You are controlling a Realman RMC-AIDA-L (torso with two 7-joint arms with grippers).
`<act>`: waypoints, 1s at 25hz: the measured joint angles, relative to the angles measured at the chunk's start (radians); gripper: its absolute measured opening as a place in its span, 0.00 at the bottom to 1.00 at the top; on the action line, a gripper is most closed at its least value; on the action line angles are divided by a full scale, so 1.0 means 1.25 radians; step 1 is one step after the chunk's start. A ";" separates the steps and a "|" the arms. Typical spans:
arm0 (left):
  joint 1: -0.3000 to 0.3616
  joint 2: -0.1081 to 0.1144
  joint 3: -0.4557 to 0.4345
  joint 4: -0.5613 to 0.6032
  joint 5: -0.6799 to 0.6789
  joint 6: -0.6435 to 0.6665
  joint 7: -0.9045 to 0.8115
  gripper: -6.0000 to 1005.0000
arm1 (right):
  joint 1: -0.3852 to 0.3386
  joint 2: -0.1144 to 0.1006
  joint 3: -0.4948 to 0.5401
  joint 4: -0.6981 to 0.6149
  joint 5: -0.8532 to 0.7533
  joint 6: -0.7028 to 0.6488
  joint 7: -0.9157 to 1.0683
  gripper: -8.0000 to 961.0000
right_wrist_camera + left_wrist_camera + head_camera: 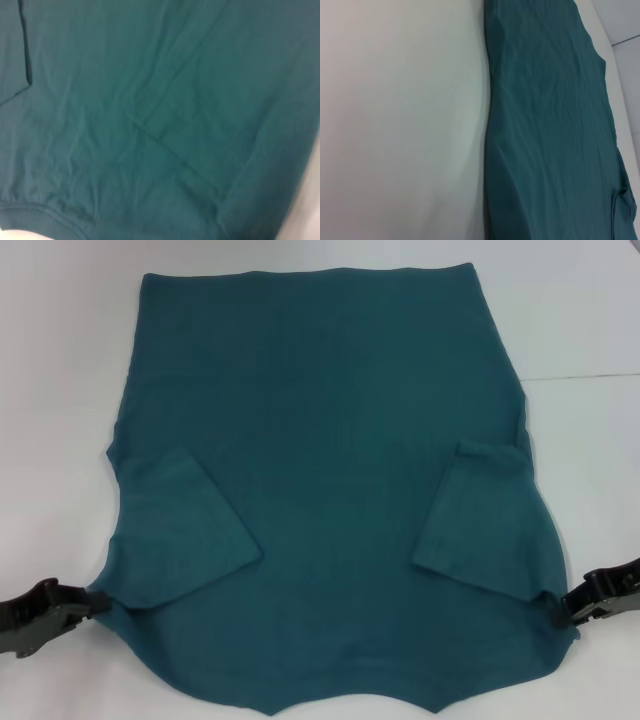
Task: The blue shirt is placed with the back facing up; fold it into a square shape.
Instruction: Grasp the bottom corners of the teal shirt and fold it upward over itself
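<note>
While the blue shirt (330, 440) lies flat, both hands' grips stay unclear.

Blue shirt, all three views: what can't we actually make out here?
- Left gripper and right gripper: each sits at a shirt side edge; the dark fingertips show against the cloth, but the grip is unclear in the head view.
- Both wrist views: only cloth and the white table; neither shows its own fingers.
- Right wrist view: too blurred to tell which folds lie on top.
</note>
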 joint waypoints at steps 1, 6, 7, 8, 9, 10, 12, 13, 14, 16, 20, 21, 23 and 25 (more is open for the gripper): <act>-0.001 0.000 0.000 0.000 0.000 0.000 0.000 0.02 | 0.000 -0.001 -0.001 0.001 0.000 0.000 0.000 0.49; -0.004 -0.001 0.000 0.000 0.000 0.002 0.000 0.02 | 0.000 -0.002 -0.007 0.004 -0.001 -0.001 0.001 0.31; -0.004 -0.001 0.000 0.000 0.000 0.002 0.000 0.02 | 0.000 -0.002 -0.007 0.004 -0.001 -0.001 0.001 0.27; -0.005 -0.001 0.000 0.000 0.000 0.002 0.000 0.02 | 0.000 -0.002 -0.007 0.004 -0.001 -0.001 0.003 0.24; -0.005 -0.002 0.000 0.000 0.000 0.002 0.000 0.02 | 0.000 -0.003 -0.007 0.004 -0.001 -0.001 0.005 0.20; -0.005 -0.002 0.000 0.000 0.000 0.001 0.000 0.02 | 0.000 -0.003 -0.007 0.004 -0.002 -0.001 0.007 0.16; -0.005 -0.002 0.000 0.000 0.000 0.000 0.000 0.02 | 0.000 -0.004 -0.007 0.004 -0.004 0.000 0.010 0.09; -0.005 -0.002 0.000 0.000 0.000 0.000 0.000 0.02 | 0.000 -0.004 -0.007 0.004 -0.004 0.000 0.010 0.09; -0.005 -0.002 0.000 0.000 0.000 -0.001 0.000 0.02 | 0.000 -0.004 -0.007 0.004 -0.004 0.000 0.010 0.09; -0.005 -0.002 0.000 0.000 -0.003 -0.001 0.000 0.02 | 0.000 -0.004 -0.008 0.004 -0.005 -0.001 0.010 0.09; -0.005 -0.002 0.000 0.000 -0.011 -0.002 0.001 0.02 | 0.000 -0.003 -0.010 0.005 -0.019 0.005 0.018 0.25; -0.004 -0.002 0.000 0.000 -0.011 -0.002 0.001 0.02 | 0.000 -0.002 -0.010 0.005 -0.024 0.006 0.020 0.26; -0.004 -0.002 0.000 0.000 -0.012 -0.002 0.001 0.02 | 0.000 0.000 -0.011 0.005 -0.031 0.007 0.022 0.29; -0.003 -0.003 0.000 0.000 -0.013 -0.003 0.002 0.02 | 0.000 0.001 -0.012 0.005 -0.035 0.007 0.022 0.32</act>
